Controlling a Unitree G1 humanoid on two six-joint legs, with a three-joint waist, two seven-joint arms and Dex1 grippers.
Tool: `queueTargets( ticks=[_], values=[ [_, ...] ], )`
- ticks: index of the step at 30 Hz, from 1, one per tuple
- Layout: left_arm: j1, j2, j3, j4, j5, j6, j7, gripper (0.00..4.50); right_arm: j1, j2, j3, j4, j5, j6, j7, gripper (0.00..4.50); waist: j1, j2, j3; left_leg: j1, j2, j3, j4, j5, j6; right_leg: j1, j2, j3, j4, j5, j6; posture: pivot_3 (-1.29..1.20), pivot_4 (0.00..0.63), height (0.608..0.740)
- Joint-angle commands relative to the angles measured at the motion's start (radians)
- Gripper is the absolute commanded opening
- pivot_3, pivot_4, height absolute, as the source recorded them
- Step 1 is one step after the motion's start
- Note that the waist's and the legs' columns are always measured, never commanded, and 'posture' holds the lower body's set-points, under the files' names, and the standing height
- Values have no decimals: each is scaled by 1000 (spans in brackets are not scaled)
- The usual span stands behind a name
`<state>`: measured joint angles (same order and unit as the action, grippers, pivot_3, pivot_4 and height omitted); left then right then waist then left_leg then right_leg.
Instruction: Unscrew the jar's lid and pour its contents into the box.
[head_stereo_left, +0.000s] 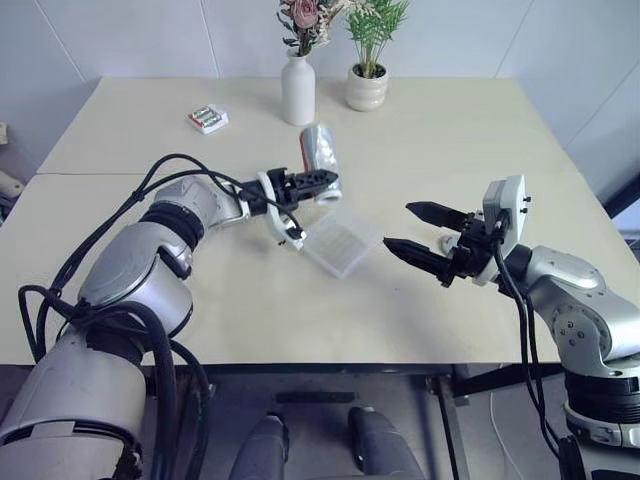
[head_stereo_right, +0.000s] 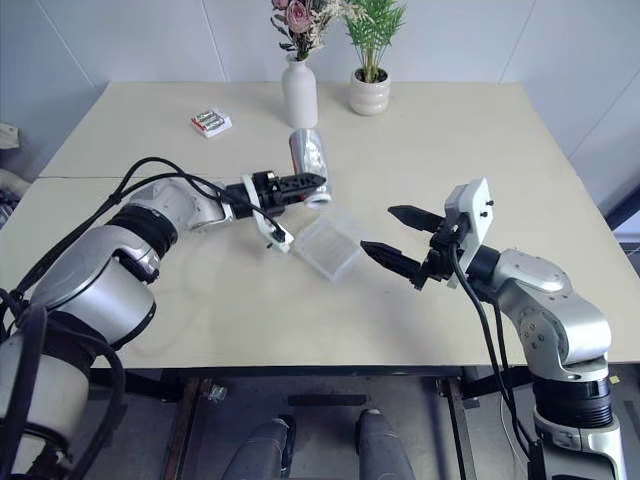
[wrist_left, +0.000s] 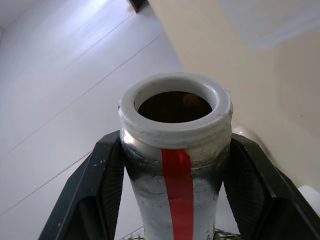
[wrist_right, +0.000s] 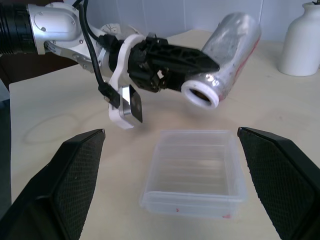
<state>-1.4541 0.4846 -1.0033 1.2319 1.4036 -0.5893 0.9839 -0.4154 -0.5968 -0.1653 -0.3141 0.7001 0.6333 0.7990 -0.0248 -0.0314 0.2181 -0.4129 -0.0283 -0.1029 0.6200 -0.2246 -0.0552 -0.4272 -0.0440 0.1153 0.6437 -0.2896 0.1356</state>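
Head views: the left end effector (head_stereo_left: 305, 184), at frame centre, is clamped on the jar (head_stereo_left: 321, 160), which is tipped over with its open mouth aimed down toward the box (head_stereo_left: 342, 241) just below it. The lid is already off. A small pale round thing (head_stereo_left: 446, 243) lies on the table (head_stereo_left: 120, 130) by the right end effector (head_stereo_left: 420, 233), perhaps the lid; I cannot tell. That end effector, centre right, is spread wide and holds nothing.

Left wrist view: the two fingers (wrist_left: 100, 185) grip the jar by its red-striped side. Its white threaded mouth sits mid-frame, and something brown shows inside, so the contents seem not yet out.

Right wrist view: the jar mouth hangs above the far edge of the box, which looks empty.

To pour well, I judge the mouth should come more over the box's middle, tilt further, and perhaps get a small shake, with the grip kept firm.

Count: one jar, one box, one vase (head_stereo_left: 298, 88), one potted plant (head_stereo_left: 367, 86), one battery pack (head_stereo_left: 208, 120), two end effectors.
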Motion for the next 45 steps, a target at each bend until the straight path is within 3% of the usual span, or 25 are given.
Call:
queueTargets(
  ticks=[1,8,12,21,30,38,45],
  values=[
    [-36,-4,-38,-2,22,8,54,2460,-17,6,-15,-15,22,-10,-4,4485,-3,0,0,0,0,0,0,0,0,0,0,0,0,0,0,0,150,740],
    [-98,3,-146,-6,113,44,185,2460,-40,40,-4,23,22,-16,-9,4485,-4,-1,0,0,0,0,1,0,0,0,0,0,2,0,0,0,150,740],
    [-132,4,-177,23,144,156,250,2460,-65,58,2,45,16,-21,-10,4485,-3,-1,1,-1,-1,0,2,0,0,0,0,0,1,0,1,0,150,740],
    [-112,-55,-176,96,111,357,222,2460,-152,92,15,119,0,-45,-6,4485,-3,-1,1,-1,-1,0,2,0,0,0,0,0,2,0,1,0,150,740],
    [-71,-106,-198,87,113,396,249,2460,-173,112,24,146,-18,-67,-10,4485,-3,-1,1,-1,-1,0,3,0,0,-1,0,0,3,0,1,0,150,740],
    [-88,-57,-82,68,-26,211,210,2460,-156,112,31,135,-25,-62,5,4485,-4,-1,1,-1,-1,0,4,0,0,-1,0,0,4,0,1,0,150,740],
    [-61,56,173,2,-333,-164,-35,2460,-130,-35,38,168,-80,-78,119,4485,-2,-1,1,-3,-2,-1,6,0,1,-1,-2,0,3,1,2,0,150,740]
  ],
)
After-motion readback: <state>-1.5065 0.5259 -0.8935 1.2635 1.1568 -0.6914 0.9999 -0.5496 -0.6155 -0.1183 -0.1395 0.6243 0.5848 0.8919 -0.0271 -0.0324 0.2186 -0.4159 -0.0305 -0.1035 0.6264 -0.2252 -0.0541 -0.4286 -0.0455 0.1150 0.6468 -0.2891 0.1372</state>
